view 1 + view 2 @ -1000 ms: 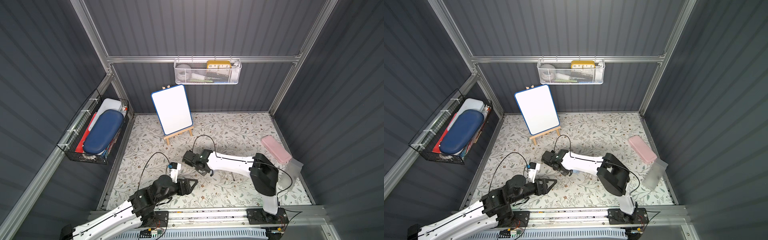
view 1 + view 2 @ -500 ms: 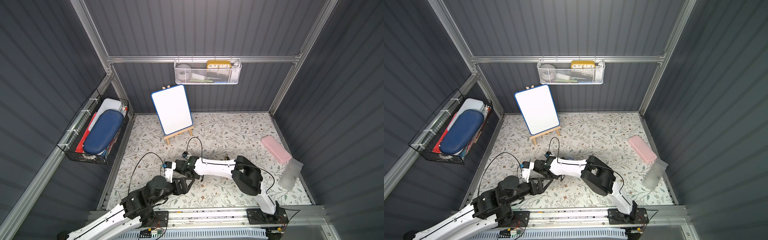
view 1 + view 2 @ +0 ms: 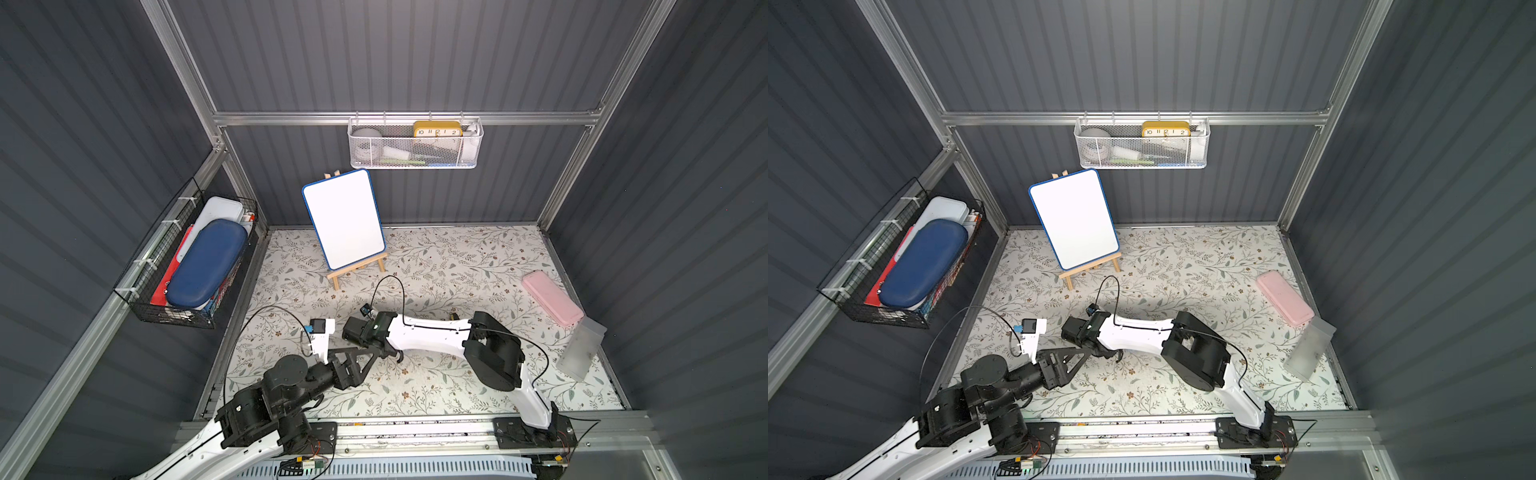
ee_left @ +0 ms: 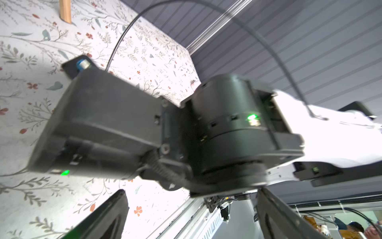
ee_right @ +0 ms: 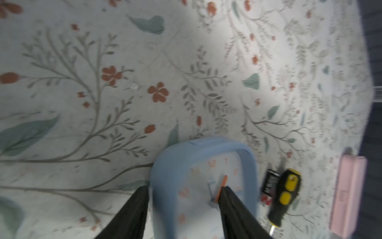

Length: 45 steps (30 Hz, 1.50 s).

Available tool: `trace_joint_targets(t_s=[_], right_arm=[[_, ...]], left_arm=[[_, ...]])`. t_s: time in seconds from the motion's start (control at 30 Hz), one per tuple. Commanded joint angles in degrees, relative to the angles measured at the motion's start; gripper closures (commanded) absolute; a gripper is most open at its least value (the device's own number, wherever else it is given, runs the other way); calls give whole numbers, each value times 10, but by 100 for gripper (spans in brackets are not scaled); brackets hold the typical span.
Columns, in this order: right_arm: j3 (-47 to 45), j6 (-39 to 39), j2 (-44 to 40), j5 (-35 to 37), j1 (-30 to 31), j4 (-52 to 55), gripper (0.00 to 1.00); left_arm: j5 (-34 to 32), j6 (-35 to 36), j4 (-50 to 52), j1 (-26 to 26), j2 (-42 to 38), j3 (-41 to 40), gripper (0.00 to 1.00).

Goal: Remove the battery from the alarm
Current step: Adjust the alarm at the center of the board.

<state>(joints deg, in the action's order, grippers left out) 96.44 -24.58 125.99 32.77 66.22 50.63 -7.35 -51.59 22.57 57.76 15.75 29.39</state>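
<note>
Battery [image 5: 269, 184], a dark cylinder blurred in the right wrist view, lies on the floral worktop [image 5: 124, 62] outside the alarm [image 5: 203, 178], squeezed between the clock's blue rim and the black-and-yellow handle of a screwdriver [image 5: 284, 195]. The alarm lies dial up, its orange hand visible, its lower edge cut off by the frame. The right gripper [image 5: 183, 209] straddles it with jaws apart: one finger sits just outside the blue rim, the other over the dial; whether either touches the clock cannot be told through the blur. A pink case [image 5: 347, 196] lies beyond the screwdriver. In both top views the alarm, battery and most of the screwdriver are hidden beneath the right arm [image 3: 424, 334] [image 3: 1133, 332]. The left gripper [image 4: 192, 215] is spread wide and holds nothing, its two dark fingers framing the right arm's wrist from below in the left wrist view. A whiteboard [image 3: 343, 218] stands on its easel at the back.
</note>
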Motion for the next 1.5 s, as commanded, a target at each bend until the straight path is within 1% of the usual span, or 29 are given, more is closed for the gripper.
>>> trace_joint_targets(t_s=[0.0,0.13,0.23,0.3,0.4,0.47,0.53,0.6,0.63,0.67,0.7,0.73,0.8,0.83,0.9,0.93,1.0,1.07,1.13,1.2,1.27,1.37,1.47], right_arm=[[-14,-25,35,-107,5,-14,41],[-10,-30,21,-93,6,-9,41],[-9,-38,-19,-72,3,-7,41],[-10,-50,-56,-57,-6,-2,41],[-39,-74,-129,-49,-38,-9,39],[-75,-86,-177,-39,-66,-16,39],[-107,-81,-213,-49,-92,-24,40],[-137,-72,-237,-64,-118,-33,45],[-153,-62,-245,-88,-135,-45,56],[-167,-53,-250,-122,-153,-57,75],[-175,-49,-251,-147,-169,-64,89],[-182,-43,-250,-171,-186,-71,100],[-187,-23,-240,-207,-204,-87,100],[-186,-14,-231,-218,-210,-90,100],[-177,-4,-209,-230,-216,-84,100],[-177,0,-200,-236,-219,-86,100],[-189,2,-188,-253,-229,-100,100],[-210,3,-188,-269,-240,-120,100],[-223,4,-188,-279,-247,-127,100],[-235,7,-189,-299,-247,-133,100],[-244,9,-187,-340,-246,-148,100],[-254,2,-181,-355,-238,-159,100],[-265,0,-178,-370,-231,-171,100]], left_arm=[[-6,14,-14,-3,7,11,1],[-11,13,-13,-3,12,17,1],[-18,4,-9,-3,9,16,1],[-36,-5,0,-3,1,16,1],[-61,-34,13,-3,-20,21,1],[-57,-40,5,-3,-27,13,1],[-54,-48,-15,-3,-14,3,1],[-46,-70,-26,-3,22,-5,1],[-42,-85,-34,-3,48,-9,1],[-40,-108,-38,-3,76,-13,5],[-35,-124,-49,-3,100,-22,13],[-31,-142,-65,-3,125,-31,29],[-34,-180,-78,-3,165,-44,92],[-39,-200,-81,-4,184,-49,100],[-31,-205,-108,-11,222,-61,100],[-11,-205,-128,-21,246,-68,100],[56,-190,-182,-67,305,-81,99],[115,-176,-251,-114,369,-103,88],[129,-170,-295,-133,423,-106,84],[140,-146,-328,-152,481,-91,83],[165,-121,-363,-175,542,-67,83],[182,-97,-392,-186,614,-28,82],[197,-82,-412,-188,667,2,82]])
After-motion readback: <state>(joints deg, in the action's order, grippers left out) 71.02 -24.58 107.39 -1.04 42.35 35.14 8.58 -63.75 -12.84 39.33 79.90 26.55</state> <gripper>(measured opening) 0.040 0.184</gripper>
